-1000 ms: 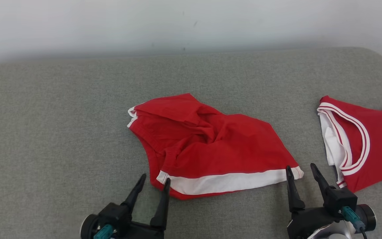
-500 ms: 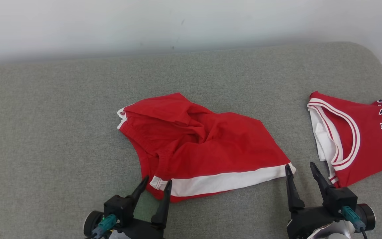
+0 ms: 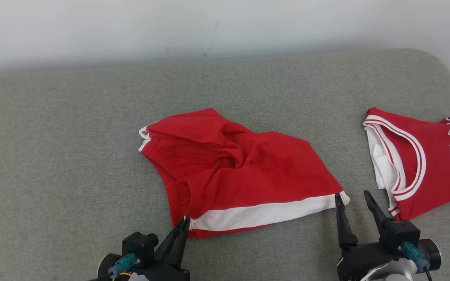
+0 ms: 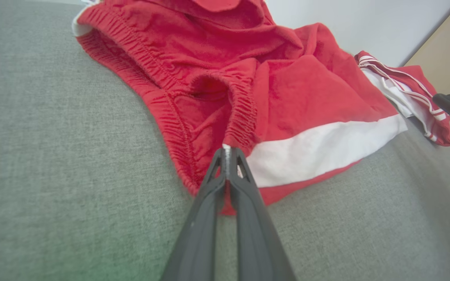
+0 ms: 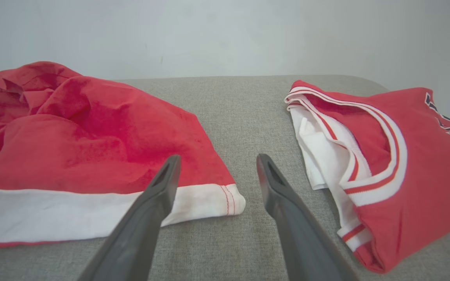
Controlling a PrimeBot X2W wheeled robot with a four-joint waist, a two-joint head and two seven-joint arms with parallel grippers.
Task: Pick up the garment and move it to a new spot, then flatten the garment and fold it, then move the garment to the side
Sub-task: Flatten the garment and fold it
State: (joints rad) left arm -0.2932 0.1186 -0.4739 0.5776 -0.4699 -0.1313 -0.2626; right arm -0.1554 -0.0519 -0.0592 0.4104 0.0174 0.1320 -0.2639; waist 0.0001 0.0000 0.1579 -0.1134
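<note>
A wide grey upholstered surface (image 3: 53, 156) is seen spread before a pale wall (image 3: 225, 27). The garment (image 3: 248, 171), red with a broad white band along its near edge, is laid crumpled near the middle of that surface, its elastic waistband turned toward the left. A red jersey (image 3: 436, 164) with white-and-red trim and dark lettering is placed well apart to the right, at the surface's edge. The left gripper (image 3: 184, 226) is closed at the garment's near left corner, and in the left wrist view a sliver of white fabric is pinched between its fingertips (image 4: 228, 150), where the white band meets the waistband. The right gripper (image 3: 352, 194) is held with jaws spread at the garment's near right corner: one finger is set over the end of the white band, the other over bare surface between garment and jersey. Whether cloth is touched there cannot be told.
</note>
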